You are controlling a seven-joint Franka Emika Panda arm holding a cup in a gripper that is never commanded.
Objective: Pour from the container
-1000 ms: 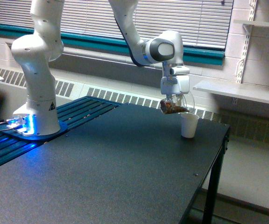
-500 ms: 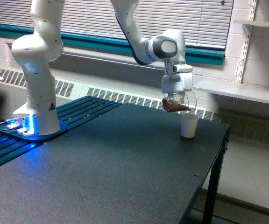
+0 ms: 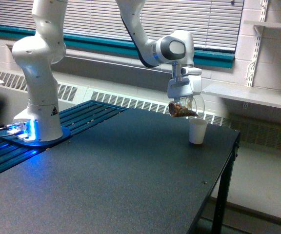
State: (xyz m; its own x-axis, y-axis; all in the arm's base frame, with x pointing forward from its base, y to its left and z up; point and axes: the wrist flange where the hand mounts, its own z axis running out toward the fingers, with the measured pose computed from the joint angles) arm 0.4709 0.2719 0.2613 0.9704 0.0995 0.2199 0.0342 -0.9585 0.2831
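The gripper [image 3: 183,100], jaws clamped on the tilted clear cup [image 3: 183,109], has edged over the white cup [image 3: 197,131] near the table's [image 3: 130,175] far corner, so pouring looks imminent.

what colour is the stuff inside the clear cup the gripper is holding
Brown, granular contents in the small clear see-through cup, seen in the exterior view.

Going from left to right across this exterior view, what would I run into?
Glowing blue base plate → robot's white pedestal → clear container of brown grains, held tilted → white cup → wall shelf.
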